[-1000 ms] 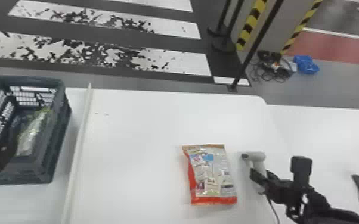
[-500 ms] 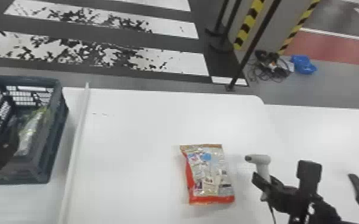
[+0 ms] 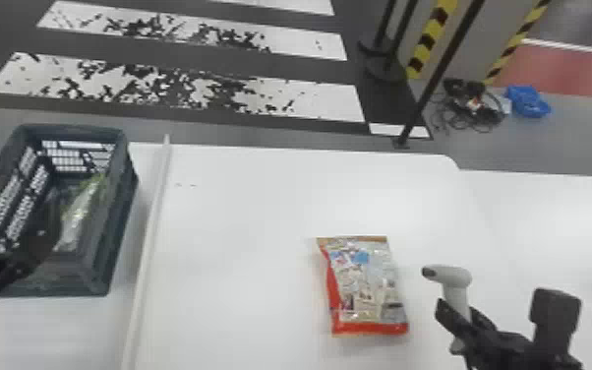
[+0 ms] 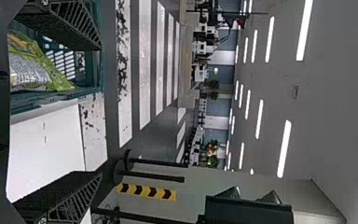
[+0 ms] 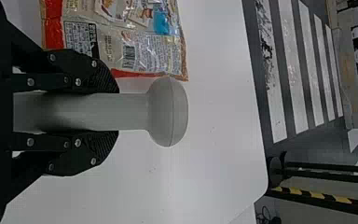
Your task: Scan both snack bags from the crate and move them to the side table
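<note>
Right gripper [image 3: 463, 316]: fingers closed on the handle of the gray scanner [image 3: 450, 275], the scanner head projecting past the fingertips; the red-edged snack bag [image 3: 366, 290] lies flat on the white table [image 3: 241, 211], near this gripper on its left side, not touching it. Left gripper [image 3: 14, 211]: fingers spread, positioned at the crate [image 3: 122, 216], with the green-and-silver snack bag [image 3: 81, 216] inside the crate, close to the right of the finger seen over the crate in the head view.
</note>
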Controlling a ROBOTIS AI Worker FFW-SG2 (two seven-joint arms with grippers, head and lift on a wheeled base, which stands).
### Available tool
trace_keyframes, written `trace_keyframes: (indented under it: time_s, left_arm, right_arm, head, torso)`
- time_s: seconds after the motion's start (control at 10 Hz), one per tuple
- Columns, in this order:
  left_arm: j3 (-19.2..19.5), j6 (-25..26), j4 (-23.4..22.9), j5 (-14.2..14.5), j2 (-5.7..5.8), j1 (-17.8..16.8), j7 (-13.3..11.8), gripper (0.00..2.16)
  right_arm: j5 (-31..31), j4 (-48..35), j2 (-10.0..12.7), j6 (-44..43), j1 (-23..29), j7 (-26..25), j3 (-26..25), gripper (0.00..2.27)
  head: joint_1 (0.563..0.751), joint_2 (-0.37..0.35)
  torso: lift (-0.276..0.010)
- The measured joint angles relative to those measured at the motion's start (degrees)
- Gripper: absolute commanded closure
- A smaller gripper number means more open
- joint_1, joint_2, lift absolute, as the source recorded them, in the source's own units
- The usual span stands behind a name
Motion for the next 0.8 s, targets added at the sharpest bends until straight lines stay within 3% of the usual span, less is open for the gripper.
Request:
trace_keyframes:
  time_s: [0.8]
  left_arm:
    - [-0.2, -1.1, -0.3, 0.2, -0.44, 0.7, 0.0, 0.04]
  right_arm:
    - [-0.3, -5.4, 1.0, 3.4, 4.4, 0.6, 4.2, 2.25]
  head:
    - [0.695, -0.086]
  torso:
    - [-0.029]
